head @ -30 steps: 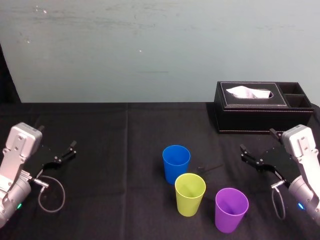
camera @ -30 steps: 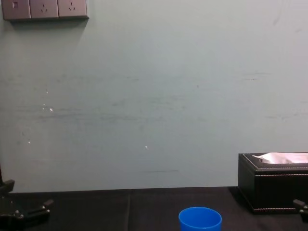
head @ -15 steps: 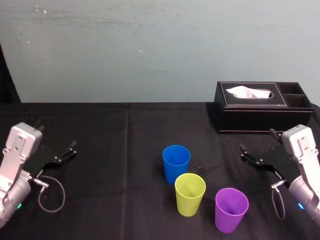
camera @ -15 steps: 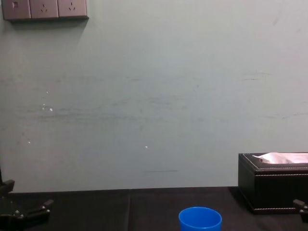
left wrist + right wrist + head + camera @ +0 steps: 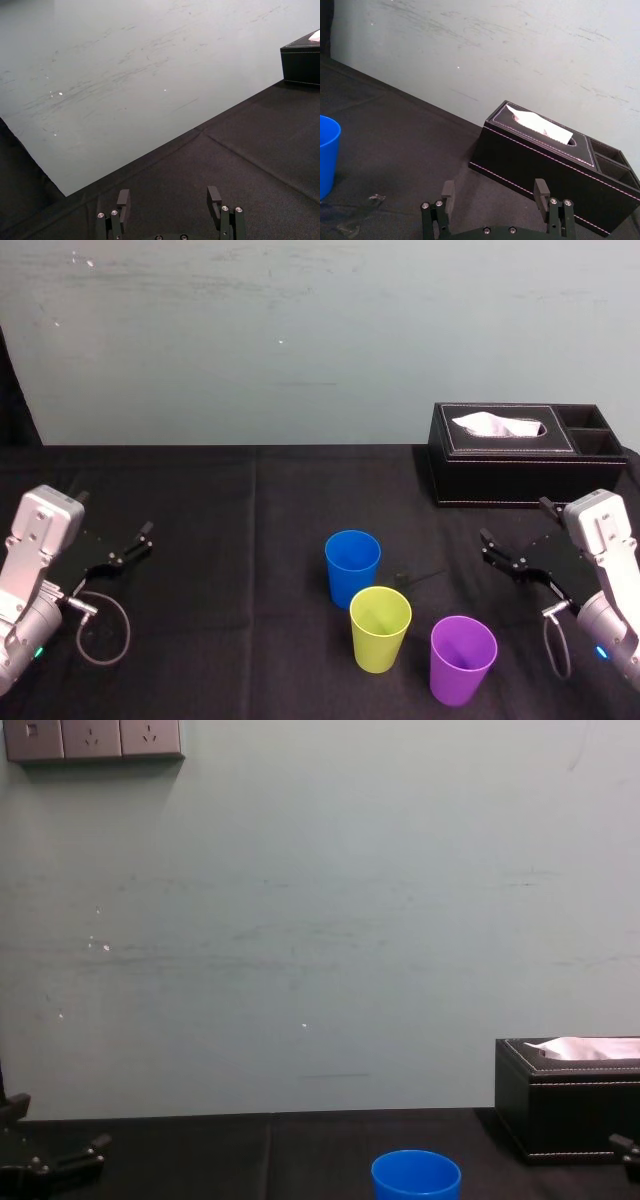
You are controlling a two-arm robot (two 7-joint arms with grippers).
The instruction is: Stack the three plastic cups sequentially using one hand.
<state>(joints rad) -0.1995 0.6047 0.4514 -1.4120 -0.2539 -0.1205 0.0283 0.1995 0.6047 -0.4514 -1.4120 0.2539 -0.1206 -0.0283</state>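
On the surface (image 5: pixel 250 540), blue cup (image 5: pixel 352 565), yellow-green cup (image 5: pixel 380 628), purple cup (image 5: pixel 463 658) unstacked; at nine o'clock left gripper (image 5: pixel 128 548), at three right gripper (image 5: pixel 515 521), jaws released.

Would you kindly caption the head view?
Blue cup, yellow-green cup and purple cup stand unstacked between open left gripper and open right gripper.

Smooth plastic cups (image 5: pixel 380 632), matt tablecloth (image 5: pixel 230 550)
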